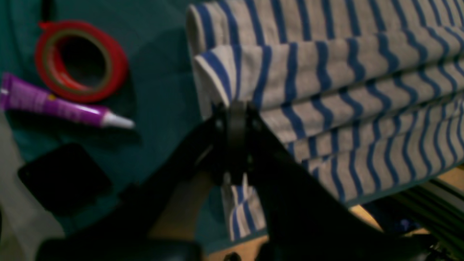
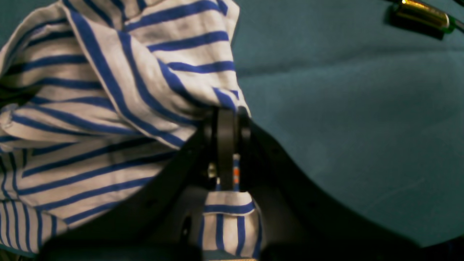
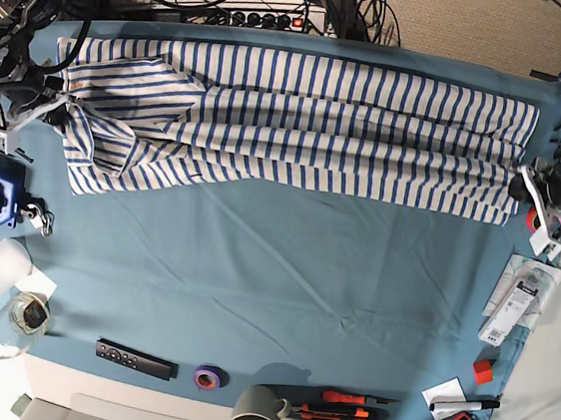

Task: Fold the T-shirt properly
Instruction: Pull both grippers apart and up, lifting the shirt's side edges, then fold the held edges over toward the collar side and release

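- T-shirt point(image 3: 300, 122): stretched in a long band across the far half of the teal cloth point(image 3: 282, 290), lengthwise folds visible.
- Left gripper point(image 1: 235, 108): pinching the shirt's layered end nearest the red tape roll point(image 1: 81, 59).
- Right gripper point(image 2: 226, 112): pressed together on the bunched opposite end.
- Handling, judged: light, soft, limp fabric; sags and slips unless every layer is pinched at the corners.
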`<act>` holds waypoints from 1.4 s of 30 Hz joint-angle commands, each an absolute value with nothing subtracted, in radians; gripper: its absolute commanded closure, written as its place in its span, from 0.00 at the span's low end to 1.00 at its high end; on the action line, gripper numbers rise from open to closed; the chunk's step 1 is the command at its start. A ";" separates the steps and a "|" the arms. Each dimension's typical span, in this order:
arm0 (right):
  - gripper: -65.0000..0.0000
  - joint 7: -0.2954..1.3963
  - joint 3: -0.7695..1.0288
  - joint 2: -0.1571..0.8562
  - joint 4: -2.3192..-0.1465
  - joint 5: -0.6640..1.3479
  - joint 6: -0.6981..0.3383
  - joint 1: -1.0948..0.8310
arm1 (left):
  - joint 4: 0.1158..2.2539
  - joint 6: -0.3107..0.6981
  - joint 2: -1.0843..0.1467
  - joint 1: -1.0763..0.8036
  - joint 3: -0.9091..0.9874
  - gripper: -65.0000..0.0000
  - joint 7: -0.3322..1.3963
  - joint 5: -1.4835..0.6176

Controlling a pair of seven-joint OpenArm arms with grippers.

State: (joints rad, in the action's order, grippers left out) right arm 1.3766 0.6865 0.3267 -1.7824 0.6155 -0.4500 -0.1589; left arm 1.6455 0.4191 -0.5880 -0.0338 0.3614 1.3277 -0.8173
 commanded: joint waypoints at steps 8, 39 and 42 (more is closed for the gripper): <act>1.00 1.372 0.696 0.349 -1.807 0.609 -0.453 -0.195 | 1.749 0.417 -0.594 -0.111 0.372 1.00 1.316 -0.802; 1.00 1.377 0.696 0.346 -1.806 0.470 -0.436 -0.237 | 1.755 0.382 -0.582 -0.220 0.372 1.00 1.309 -0.707; 1.00 1.381 0.696 0.346 -1.806 0.471 -0.437 -0.238 | 1.755 0.383 -0.582 -0.231 0.372 1.00 1.306 -0.706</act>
State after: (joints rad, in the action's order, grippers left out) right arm 1.3907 0.6861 0.3260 -1.7882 0.4946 -0.4427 -0.2394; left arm 1.7420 0.3855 -0.5602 -0.2329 0.3614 1.2999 -0.7231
